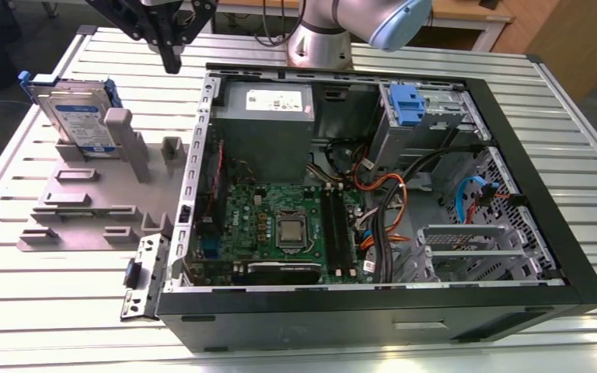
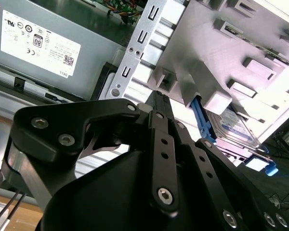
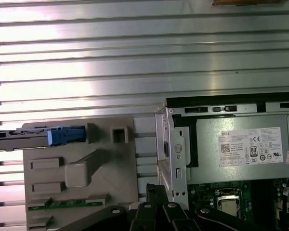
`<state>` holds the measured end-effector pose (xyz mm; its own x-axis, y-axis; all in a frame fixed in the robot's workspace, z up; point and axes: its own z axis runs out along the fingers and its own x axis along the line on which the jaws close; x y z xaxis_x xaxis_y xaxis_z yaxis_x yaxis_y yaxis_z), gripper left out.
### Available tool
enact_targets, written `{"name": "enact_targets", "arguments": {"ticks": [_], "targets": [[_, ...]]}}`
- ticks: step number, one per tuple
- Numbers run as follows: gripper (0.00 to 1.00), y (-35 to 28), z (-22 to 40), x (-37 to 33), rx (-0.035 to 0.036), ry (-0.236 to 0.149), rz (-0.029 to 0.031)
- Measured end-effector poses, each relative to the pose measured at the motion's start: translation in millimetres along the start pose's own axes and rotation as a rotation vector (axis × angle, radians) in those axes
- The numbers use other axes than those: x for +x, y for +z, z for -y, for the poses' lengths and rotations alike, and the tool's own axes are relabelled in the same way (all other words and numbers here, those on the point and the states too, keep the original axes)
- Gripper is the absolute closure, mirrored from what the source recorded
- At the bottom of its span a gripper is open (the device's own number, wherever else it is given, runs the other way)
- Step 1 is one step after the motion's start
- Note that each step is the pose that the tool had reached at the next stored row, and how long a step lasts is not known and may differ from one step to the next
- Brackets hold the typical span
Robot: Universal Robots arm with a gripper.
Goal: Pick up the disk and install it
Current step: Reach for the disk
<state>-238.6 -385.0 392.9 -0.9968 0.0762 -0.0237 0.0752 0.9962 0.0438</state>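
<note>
Pressed together at the tips and holding nothing, the claw [image 1: 173,64] hangs above the slatted table [image 1: 29,311], over the strip between the grey holder [image 1: 91,210] and the near wall of the open computer case [image 1: 382,299]. In the second wrist view its fingers [image 2: 156,103] taper to one point.

Well apart from it, towards the exterior view's left, the disk [image 1: 75,116] stands on edge in the holder, leaning a little, label outwards, with blue rails along its sides. I judge it a stiff, fairly dense slab with smooth metal faces that could slip (and it would likely take knocks badly). The free upper part, pinched across the two flat faces or by the rails, looks the safest hold.

The case lies on its side with its cover off. Inside sit a grey power box [image 1: 267,109] with a white sticker, a green circuit board [image 1: 277,225], orange and black cables [image 1: 382,194], and a blue clip [image 1: 406,105] in the metal bay [image 1: 434,124].
</note>
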Motion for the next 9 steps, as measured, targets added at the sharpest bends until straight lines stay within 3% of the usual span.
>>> {"name": "enact_targets", "arguments": {"ticks": [9], "targets": [[0.89,-0.1,0.2,2.4,0.0000,0.000,-0.0001]]}}
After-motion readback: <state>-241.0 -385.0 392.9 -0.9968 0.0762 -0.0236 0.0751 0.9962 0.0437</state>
